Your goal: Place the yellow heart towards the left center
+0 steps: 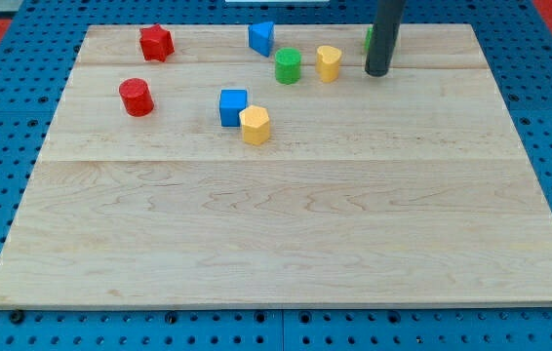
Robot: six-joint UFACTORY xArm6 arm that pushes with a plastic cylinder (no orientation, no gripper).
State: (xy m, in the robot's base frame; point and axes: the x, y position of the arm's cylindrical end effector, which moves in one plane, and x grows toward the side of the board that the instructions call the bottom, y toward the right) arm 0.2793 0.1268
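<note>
The yellow heart (329, 62) sits near the view's top, right of centre, on the wooden board (286, 234). The green cylinder (288, 66) stands just to its left, a small gap between them. My tip (377, 72) rests on the board to the right of the yellow heart, about a block's width away and not touching it. A green block (368, 39) is mostly hidden behind the rod; its shape cannot be made out.
A blue block (262, 38) lies at the top centre. A blue cube (233, 106) touches a yellow hexagon (255, 125) left of centre. A red star (157, 42) and a red cylinder (137, 97) are at the upper left.
</note>
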